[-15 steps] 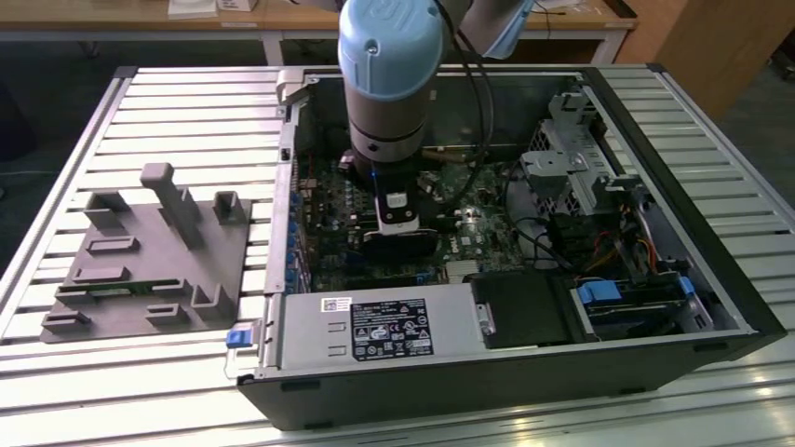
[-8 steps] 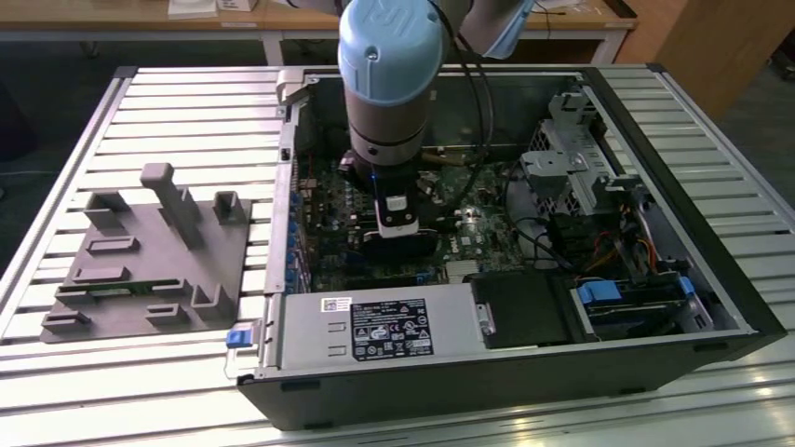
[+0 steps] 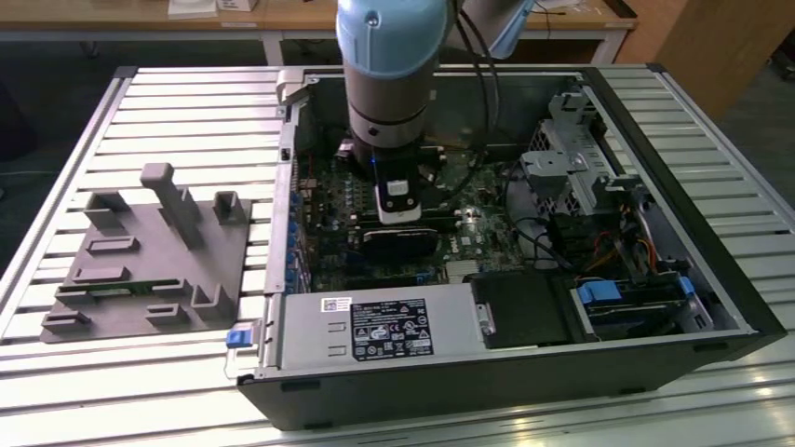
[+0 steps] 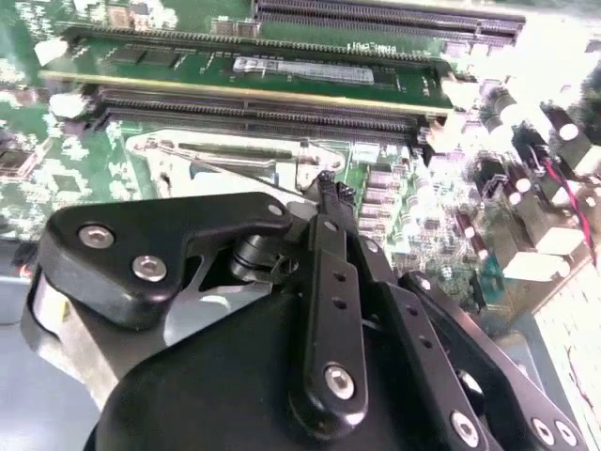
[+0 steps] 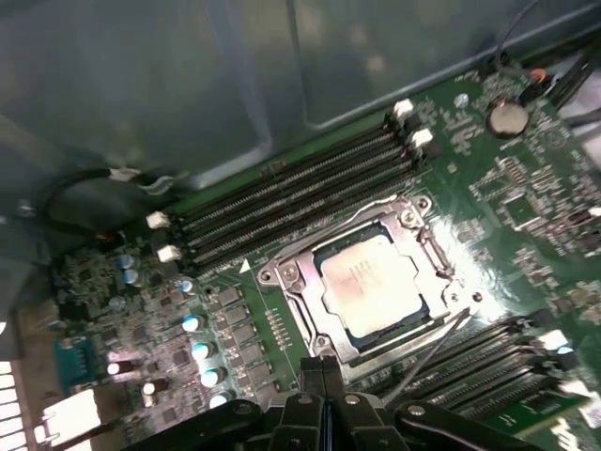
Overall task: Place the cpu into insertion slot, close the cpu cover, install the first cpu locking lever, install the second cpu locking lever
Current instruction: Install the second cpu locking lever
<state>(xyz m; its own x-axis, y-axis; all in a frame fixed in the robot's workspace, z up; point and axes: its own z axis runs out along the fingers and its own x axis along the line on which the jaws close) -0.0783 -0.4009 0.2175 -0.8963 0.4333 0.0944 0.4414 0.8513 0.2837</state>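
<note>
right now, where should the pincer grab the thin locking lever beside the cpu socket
Take the locking lever near its free end, where the rod angles away from the cpu cover over the memory slots. Come from above, pads across the rod: it is too slim to pinch lengthwise.

The black gripper [image 4: 324, 183] reaches down over the green motherboard [image 4: 56, 174], its 2 fingers pressed together at the tip. That tip sits at the edge of the silver cpu cover [image 4: 221, 155]. Beyond the cover run long black memory slots [image 4: 254, 113], and a memory card [image 4: 244, 70] stands in 1 of them.
</note>
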